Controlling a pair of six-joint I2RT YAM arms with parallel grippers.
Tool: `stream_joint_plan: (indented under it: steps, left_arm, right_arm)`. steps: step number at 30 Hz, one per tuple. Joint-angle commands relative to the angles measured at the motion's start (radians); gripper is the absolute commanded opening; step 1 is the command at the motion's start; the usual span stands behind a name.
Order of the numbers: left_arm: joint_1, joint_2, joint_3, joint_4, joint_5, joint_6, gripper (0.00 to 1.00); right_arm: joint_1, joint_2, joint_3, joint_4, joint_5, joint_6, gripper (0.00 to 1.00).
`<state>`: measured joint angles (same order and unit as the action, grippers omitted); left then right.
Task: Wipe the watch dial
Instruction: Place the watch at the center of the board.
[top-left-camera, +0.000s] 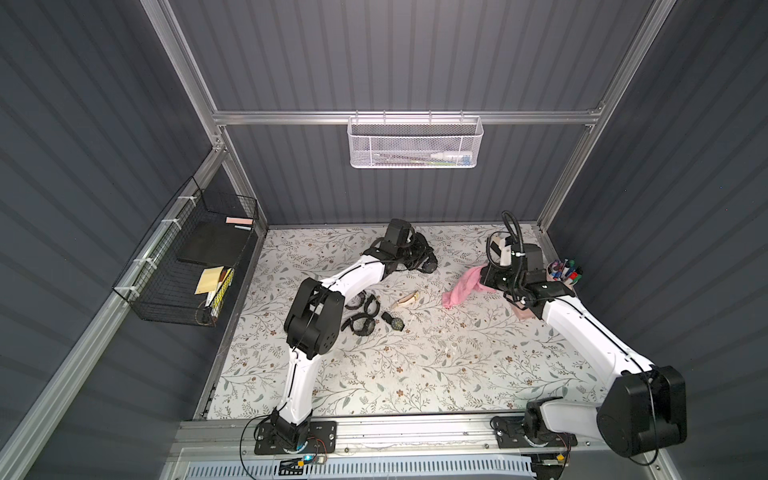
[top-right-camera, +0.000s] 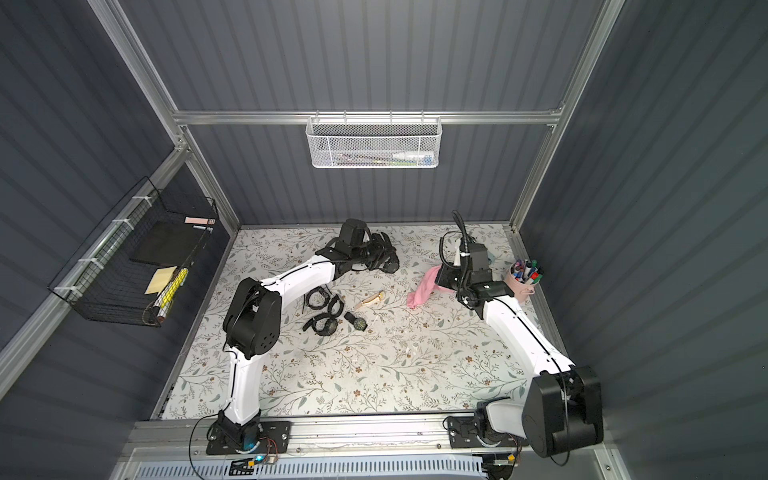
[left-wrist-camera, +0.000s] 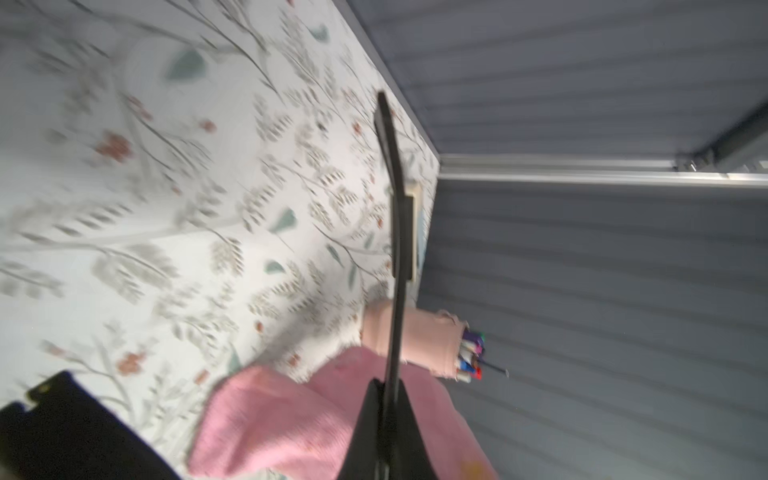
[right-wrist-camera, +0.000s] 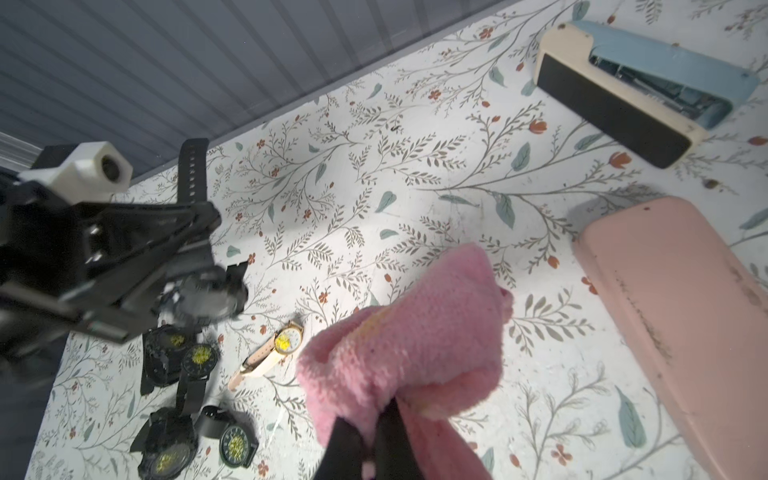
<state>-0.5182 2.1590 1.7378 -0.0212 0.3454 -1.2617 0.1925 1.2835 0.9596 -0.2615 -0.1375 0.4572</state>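
Over the far side of the table (right-wrist-camera: 415, 166), the left claw (right-wrist-camera: 203, 249) is clamping a black watch (right-wrist-camera: 208, 297), seemingly near its rigid, scratchable case, while the right claw (right-wrist-camera: 370, 419) is pinching a light, soft pink cloth (right-wrist-camera: 407, 332) nearby.

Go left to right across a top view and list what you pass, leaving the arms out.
Black wire basket → bulky black watch → beige-strap watch → pink cloth → pen cup.

The black watch (right-wrist-camera: 208, 297) is held up above the bench (right-wrist-camera: 415, 187) near the back wall, one strap standing upward, its greyish dial blurred. The pink cloth (right-wrist-camera: 409, 340), fluffy and bunched, droops from a pinched end, apart from the watch.
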Motion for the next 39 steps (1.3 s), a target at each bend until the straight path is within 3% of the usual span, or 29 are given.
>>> stream_joint_plan:
  steps: [1,8,16,20,22,31,33,34,39]
  left_arm:
    - [0.034,0.065,0.091,-0.144,-0.076,0.089,0.0]
    - [0.056,0.219,0.289,-0.349,-0.164,0.143,0.0]
    - [0.073,0.327,0.397,-0.416,-0.193,0.139,0.0]
    - [0.076,0.381,0.46,-0.439,-0.186,0.137,0.08]
    - [0.078,0.392,0.468,-0.433,-0.18,0.131,0.15]
    - [0.077,0.35,0.469,-0.402,-0.219,0.183,0.68]
    - [0.077,0.318,0.473,-0.399,-0.262,0.239,0.93]
    - [0.076,0.298,0.474,-0.404,-0.286,0.275,0.99]
    - [0.076,0.163,0.392,-0.433,-0.373,0.42,1.0]
  right_arm:
    - [-0.002,-0.038,-0.033,-0.051,-0.06,-0.017,0.0]
    - [-0.001,-0.038,-0.069,-0.066,-0.083,-0.022,0.0]
    - [-0.002,-0.013,-0.079,-0.061,-0.075,-0.022,0.0]
    - [-0.002,0.002,-0.082,-0.06,-0.095,-0.016,0.0]
    - [-0.002,0.005,-0.084,-0.059,-0.097,-0.011,0.0]
    - [-0.002,-0.004,-0.08,-0.075,-0.075,-0.022,0.0]
    - [-0.002,-0.009,-0.063,-0.097,-0.064,-0.034,0.01]
    - [-0.002,-0.01,-0.054,-0.107,-0.06,-0.039,0.01]
    - [-0.002,0.004,-0.017,-0.153,-0.061,-0.055,0.02]
